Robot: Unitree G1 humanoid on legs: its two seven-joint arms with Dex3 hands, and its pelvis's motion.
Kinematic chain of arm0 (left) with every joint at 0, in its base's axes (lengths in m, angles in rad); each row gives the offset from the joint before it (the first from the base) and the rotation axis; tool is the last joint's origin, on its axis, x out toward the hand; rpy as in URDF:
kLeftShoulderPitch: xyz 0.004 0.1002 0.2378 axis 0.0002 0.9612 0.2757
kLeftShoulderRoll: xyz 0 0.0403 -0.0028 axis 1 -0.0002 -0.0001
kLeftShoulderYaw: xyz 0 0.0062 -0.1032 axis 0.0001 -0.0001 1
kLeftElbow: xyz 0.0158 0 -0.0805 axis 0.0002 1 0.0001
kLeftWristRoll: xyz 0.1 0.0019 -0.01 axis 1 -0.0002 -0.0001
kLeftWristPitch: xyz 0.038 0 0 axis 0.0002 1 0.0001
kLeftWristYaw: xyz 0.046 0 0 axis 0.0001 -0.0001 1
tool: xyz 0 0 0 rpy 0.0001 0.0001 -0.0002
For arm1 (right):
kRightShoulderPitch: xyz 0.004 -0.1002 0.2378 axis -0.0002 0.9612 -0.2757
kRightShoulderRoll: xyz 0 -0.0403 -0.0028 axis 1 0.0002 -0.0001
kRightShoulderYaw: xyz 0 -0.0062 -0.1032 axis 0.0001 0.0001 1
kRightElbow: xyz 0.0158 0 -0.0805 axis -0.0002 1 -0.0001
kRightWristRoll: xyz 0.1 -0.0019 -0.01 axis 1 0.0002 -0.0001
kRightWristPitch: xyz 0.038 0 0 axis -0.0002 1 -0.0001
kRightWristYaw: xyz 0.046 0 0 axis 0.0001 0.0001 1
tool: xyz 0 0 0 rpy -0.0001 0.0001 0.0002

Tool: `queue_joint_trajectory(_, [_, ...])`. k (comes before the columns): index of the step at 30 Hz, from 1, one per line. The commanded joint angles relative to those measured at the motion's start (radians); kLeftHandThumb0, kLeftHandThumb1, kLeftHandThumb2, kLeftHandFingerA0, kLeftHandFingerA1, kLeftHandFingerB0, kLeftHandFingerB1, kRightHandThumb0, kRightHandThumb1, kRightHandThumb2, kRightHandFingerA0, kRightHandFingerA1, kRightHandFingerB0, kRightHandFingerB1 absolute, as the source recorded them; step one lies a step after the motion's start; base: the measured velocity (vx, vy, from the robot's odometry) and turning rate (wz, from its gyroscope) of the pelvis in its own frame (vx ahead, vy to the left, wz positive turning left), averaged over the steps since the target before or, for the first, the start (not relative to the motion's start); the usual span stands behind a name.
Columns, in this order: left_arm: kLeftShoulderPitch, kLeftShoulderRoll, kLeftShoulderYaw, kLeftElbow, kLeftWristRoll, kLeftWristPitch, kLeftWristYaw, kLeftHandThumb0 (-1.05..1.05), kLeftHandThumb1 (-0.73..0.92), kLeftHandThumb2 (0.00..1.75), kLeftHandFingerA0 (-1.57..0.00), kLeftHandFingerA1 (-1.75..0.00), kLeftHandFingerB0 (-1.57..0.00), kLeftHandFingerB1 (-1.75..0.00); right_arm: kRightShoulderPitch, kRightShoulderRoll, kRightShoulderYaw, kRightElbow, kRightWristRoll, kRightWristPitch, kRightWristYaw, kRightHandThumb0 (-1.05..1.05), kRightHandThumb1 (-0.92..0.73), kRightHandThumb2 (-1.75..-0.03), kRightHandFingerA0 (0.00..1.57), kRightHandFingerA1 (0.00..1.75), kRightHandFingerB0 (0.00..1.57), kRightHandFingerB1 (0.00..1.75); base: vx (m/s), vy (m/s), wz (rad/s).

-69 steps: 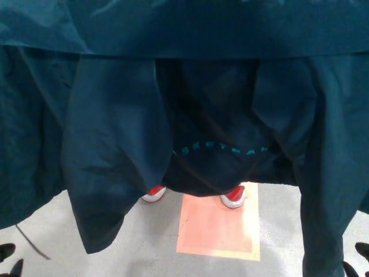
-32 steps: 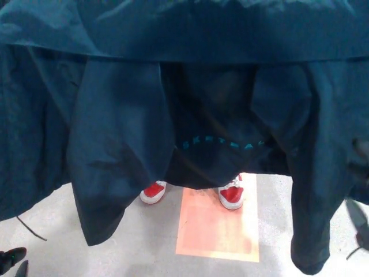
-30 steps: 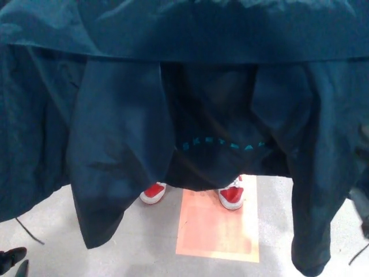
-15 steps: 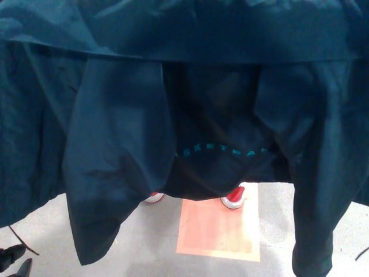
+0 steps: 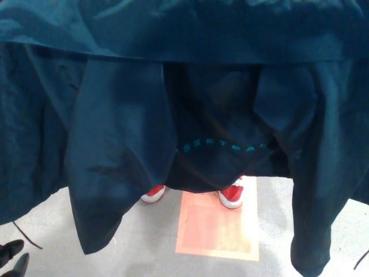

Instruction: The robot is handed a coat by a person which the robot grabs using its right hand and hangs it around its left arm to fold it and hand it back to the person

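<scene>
Coat (image 5: 121, 144): hangs spread, fills the view, its hem above the floor.
Change: the hem is slightly higher than a moment ago; I think the handover is only beginning.
Left hand (image 5: 12, 257): only partly seen, state impossible to tell.
Right hand: not visible.
Count: one coat, two red shoes (image 5: 154, 193), one orange square (image 5: 219, 228).

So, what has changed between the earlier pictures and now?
The right hand, low at the right edge earlier, has gone out of view. The right hanging end of the coat has risen slightly, so its tip now shows. The left hand, the person's red shoes and the orange floor patch stayed.
</scene>
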Motion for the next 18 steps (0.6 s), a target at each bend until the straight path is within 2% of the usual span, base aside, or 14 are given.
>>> queue_joint_trajectory(1, [-0.014, -0.015, 0.062, -0.019, -0.094, -0.020, -0.054, -0.76, 0.76, 1.06, -0.07, -0.44, -0.04, -0.40, -0.346, -0.033, 0.373, 0.491, -0.240, 0.173, 0.470, -0.93, -0.86, -0.67, 0.00, 0.21, 0.02, 0.22, 0.00, 0.000, 0.00])
queue_joint_trajectory(2, [-0.011, -0.017, 0.064, -0.021, -0.094, -0.021, -0.054, -0.79, 0.77, 1.07, -0.06, -0.43, -0.01, -0.39, -0.357, -0.027, 0.388, 0.513, -0.245, 0.170, 0.474, -0.95, -0.70, -0.98, 0.04, 0.17, 0.03, 0.16, 0.00, 0.000, 0.00])
queue_joint_trajectory(3, [-0.009, -0.017, 0.065, -0.022, -0.094, -0.022, -0.055, -0.72, 0.92, 0.68, -0.14, -0.31, -0.12, -0.30, -0.371, -0.019, 0.402, 0.540, -0.247, 0.167, 0.481, -0.91, -0.86, -0.65, 0.00, 0.22, 0.01, 0.24, 0.00, 0.000, 0.00])
queue_joint_trajectory(4, [-0.007, -0.019, 0.066, -0.021, -0.093, -0.024, -0.056, -0.83, 0.78, 1.07, -0.05, -0.42, 0.00, -0.39, -0.390, -0.006, 0.421, 0.576, -0.251, 0.163, 0.492, -0.97, -0.69, -0.91, 0.04, 0.18, 0.02, 0.17, 0.00, 0.000, 0.00])
queue_joint_trajectory(6, [-0.008, -0.021, 0.068, -0.017, -0.093, -0.028, -0.061, -0.74, 0.72, 1.06, -0.08, -0.45, -0.05, -0.42, -0.423, 0.010, 0.454, 0.627, -0.260, 0.168, 0.508, -0.92, -0.84, -0.66, 0.00, 0.23, 0.01, 0.24, 0.00, 0.000, 0.00])
queue_joint_trajectory(7, [-0.008, -0.023, 0.079, -0.017, -0.106, -0.026, -0.075, -0.72, 0.71, 1.06, -0.05, -0.43, -0.04, -0.39, -0.446, 0.021, 0.474, 0.651, -0.256, 0.174, 0.535, -0.85, -0.66, -1.06, 0.00, 0.20, 0.01, 0.19, 0.00, 0.000, 0.00])
queue_joint_trajectory(8, [-0.006, -0.024, 0.083, -0.020, -0.111, -0.023, -0.081, -0.71, 0.72, 1.06, -0.05, -0.42, -0.05, -0.40, -0.482, 0.042, 0.501, 0.696, -0.248, 0.181, 0.590, -0.87, -0.69, -1.07, 0.00, 0.18, 0.00, 0.16, 0.00, 0.000, 0.00])
queue_joint_trajectory(10, [-0.005, -0.021, 0.079, -0.023, -0.106, -0.023, -0.079, -0.71, 0.92, 0.69, -0.11, -0.30, -0.11, -0.28, -0.518, 0.063, 0.530, 0.753, -0.241, 0.180, 0.632, -0.86, -0.67, -0.96, 0.04, 0.19, 0.00, 0.21, 0.00, 0.000, 0.00])
queue_joint_trajectory(11, [-0.005, -0.022, 0.081, -0.022, -0.108, -0.025, -0.084, -0.71, 0.72, 1.06, -0.05, -0.41, -0.05, -0.40, -0.529, 0.072, 0.537, 0.774, -0.234, 0.184, 0.645, -0.84, -0.65, -1.03, 0.00, 0.20, 0.05, 0.27, 0.00, 0.000, 0.00])
queue_joint_trajectory(12, [-0.007, -0.021, 0.082, -0.022, -0.109, -0.021, -0.085, -0.69, 0.92, 0.70, -0.10, -0.29, -0.09, -0.28, -0.538, 0.076, 0.544, 0.791, -0.233, 0.178, 0.651, -0.84, -0.65, -1.02, 0.00, 0.21, 0.12, 0.35, 0.00, 0.000, 0.00])
queue_joint_trajectory(14, [-0.007, -0.019, 0.082, -0.024, -0.109, -0.020, -0.089, -0.71, 0.92, 0.69, -0.11, -0.29, -0.09, -0.27, -0.560, 0.078, 0.572, 0.819, -0.249, 0.142, 0.666, -0.85, -0.84, -0.66, 0.02, 0.22, 0.21, 0.30, 0.00, 0.000, 0.00])
queue_joint_trajectory(15, [-0.010, -0.017, 0.084, -0.024, -0.111, -0.015, -0.093, -0.70, 0.73, 1.07, -0.04, -0.39, -0.03, -0.36, -0.570, 0.082, 0.582, 0.835, -0.249, 0.132, 0.674, -0.84, -0.84, -0.66, 0.01, 0.21, 0.27, 0.31, 0.00, 0.000, 0.00])
queue_joint_trajectory(17, [-0.013, -0.016, 0.086, -0.022, -0.112, -0.015, -0.101, -0.70, 0.72, 1.07, -0.04, -0.40, -0.04, -0.36, -0.588, 0.086, 0.594, 0.857, -0.244, 0.121, 0.695, -0.86, -0.84, -0.63, 0.00, 0.19, 0.30, 0.30, 0.00, 0.000, 0.00])
queue_joint_trajectory(18, [-0.014, -0.016, 0.090, -0.021, -0.115, -0.016, -0.105, -0.71, 0.91, 0.68, -0.11, -0.29, -0.10, -0.27, -0.596, 0.091, 0.596, 0.868, -0.236, 0.127, 0.706, -0.89, -0.70, -1.04, 0.00, 0.13, 0.22, 0.40, 0.00, 0.000, 0.00])
